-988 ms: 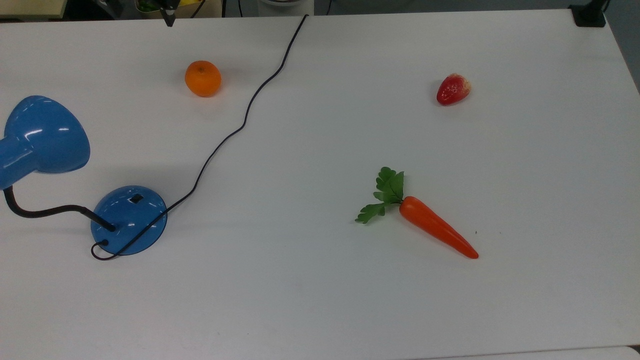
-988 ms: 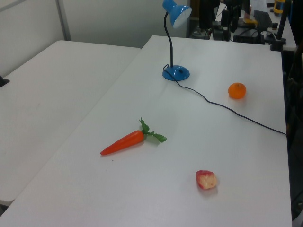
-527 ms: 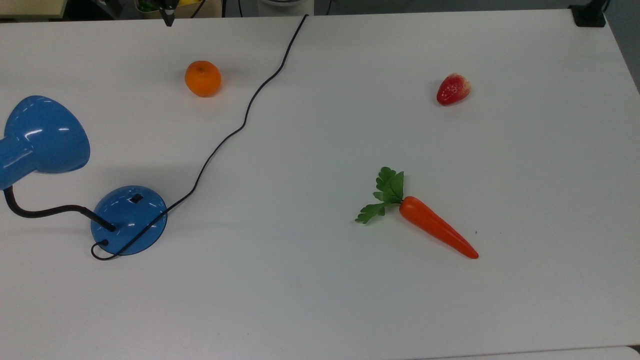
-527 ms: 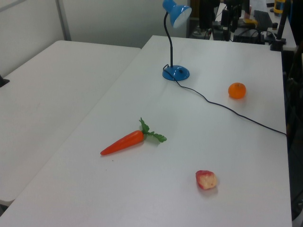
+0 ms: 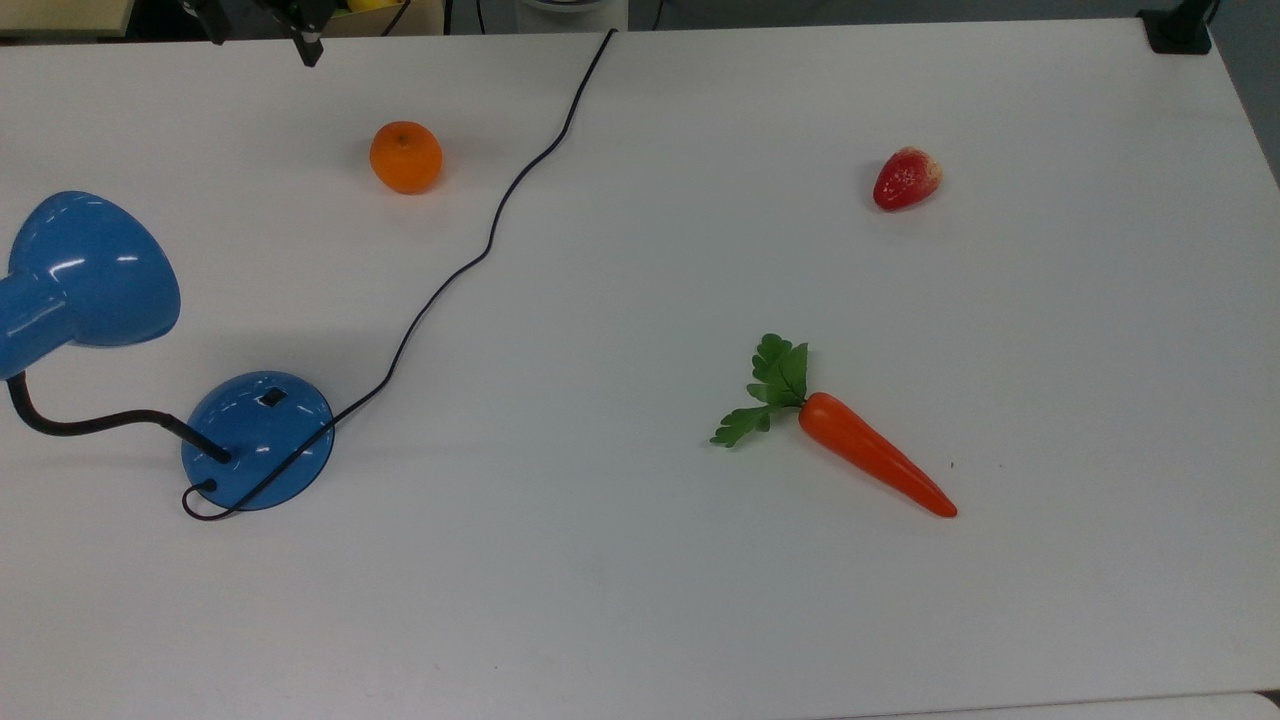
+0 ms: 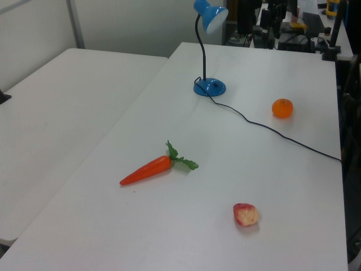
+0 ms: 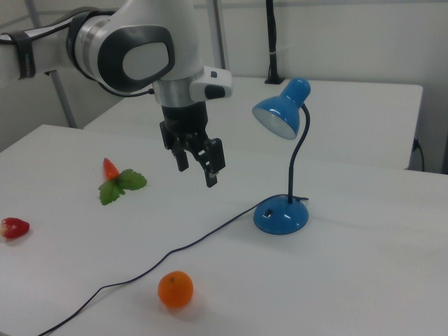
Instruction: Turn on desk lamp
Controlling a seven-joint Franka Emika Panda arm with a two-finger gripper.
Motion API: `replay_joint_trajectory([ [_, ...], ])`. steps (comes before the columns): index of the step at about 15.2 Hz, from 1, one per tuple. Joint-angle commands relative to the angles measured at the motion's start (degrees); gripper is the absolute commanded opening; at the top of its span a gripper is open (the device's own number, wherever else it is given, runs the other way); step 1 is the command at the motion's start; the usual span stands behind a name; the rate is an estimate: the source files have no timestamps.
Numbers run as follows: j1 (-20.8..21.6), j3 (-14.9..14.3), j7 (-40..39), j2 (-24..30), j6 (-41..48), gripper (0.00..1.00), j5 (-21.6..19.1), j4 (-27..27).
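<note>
Glossy blue desk lamp point(image 7: 285, 147) is sitting unlit; its small black switch point(image 5: 272, 397) is awaiting the wide-open, empty pincer point(image 7: 198, 162) hovering well apart.

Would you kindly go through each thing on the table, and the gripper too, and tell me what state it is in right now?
desk lamp: upright, shade unlit.
lamp switch: on the base, untouched.
cord: slack, trailing across the table.
gripper: open, empty, in the air apart from the lamp.
orange: resting by itself.
carrot: lying on its side.
strawberry: lying on its side.
</note>
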State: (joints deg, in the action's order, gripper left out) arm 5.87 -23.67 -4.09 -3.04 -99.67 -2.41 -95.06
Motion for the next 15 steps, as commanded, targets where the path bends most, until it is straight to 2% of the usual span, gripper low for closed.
replay_joint_trajectory([
  [1,-1.2,-0.7,1.4,-0.9,-3.9,0.66,-1.0,0.3],
  [4,-3.1,-0.7,1.4,-2.4,-6.9,0.40,-3.9,0.2],
  [7,-4.0,-0.7,1.4,-2.9,-11.7,0.25,-6.4,-1.1],
  [10,-4.0,-0.7,1.8,-4.6,-14.9,0.21,-8.7,-1.4],
  [15,-2.9,0.2,7.2,-8.1,-23.7,0.18,-9.1,-2.6],
])
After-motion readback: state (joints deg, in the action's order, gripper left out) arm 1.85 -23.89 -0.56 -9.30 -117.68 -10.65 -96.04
